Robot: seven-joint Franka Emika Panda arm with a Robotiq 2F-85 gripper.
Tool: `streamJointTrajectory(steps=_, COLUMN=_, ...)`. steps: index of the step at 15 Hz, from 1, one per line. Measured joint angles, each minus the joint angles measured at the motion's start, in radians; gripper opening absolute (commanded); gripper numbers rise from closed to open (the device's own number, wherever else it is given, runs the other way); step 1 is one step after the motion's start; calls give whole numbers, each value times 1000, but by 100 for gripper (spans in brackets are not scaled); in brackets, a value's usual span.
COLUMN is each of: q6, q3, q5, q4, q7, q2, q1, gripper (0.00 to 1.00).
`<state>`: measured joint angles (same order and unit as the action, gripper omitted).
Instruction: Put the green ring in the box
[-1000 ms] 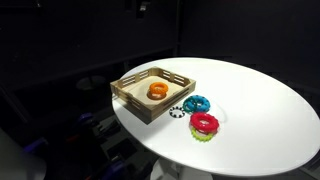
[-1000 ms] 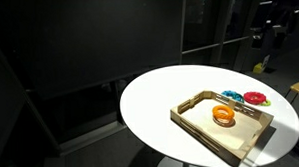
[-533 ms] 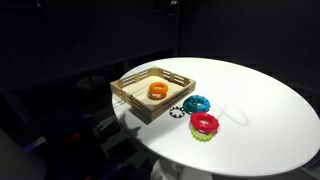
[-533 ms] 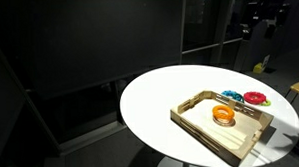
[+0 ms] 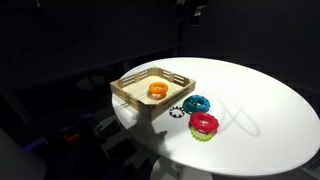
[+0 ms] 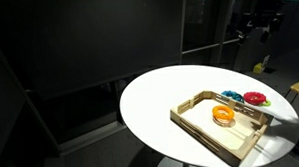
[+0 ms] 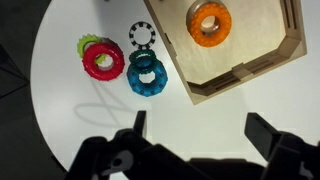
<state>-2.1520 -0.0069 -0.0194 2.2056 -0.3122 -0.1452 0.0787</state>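
The green ring [image 7: 88,44] lies on the white table, mostly covered by a red ring [image 7: 103,62] stacked on it; its edge also shows in an exterior view [image 5: 208,135]. The box [image 7: 245,68] is a light-wood tray with slotted sides, seen in both exterior views [image 5: 128,96] [image 6: 194,126]. An orange ring [image 7: 210,22] lies in it. My gripper [image 7: 200,135] is open and empty, high above the table, apart from all rings. It shows at the top of both exterior views [image 5: 192,8] [image 6: 262,20].
A blue ring [image 7: 147,75] and a small black ring [image 7: 142,35] lie between the red ring and the box. The round white table [image 5: 260,100] has bare surface beyond the rings. Its surroundings are dark.
My arm has moved sideways above the table, rightward in one exterior view, and its shadow now falls near the rings. The rings and the box have not moved.
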Motion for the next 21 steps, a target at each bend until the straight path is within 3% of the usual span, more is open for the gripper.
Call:
streamJointTrajectory(steps=11, q6=-5, q3=-7, q5=33, q4=2, q7=-19, q2=23, q1=3, gripper=100)
streamJointTrajectory(steps=21, q6=-200, q3=-59, q5=189, q4=87, q7=-128, q2=168, q1=27, gripper=100)
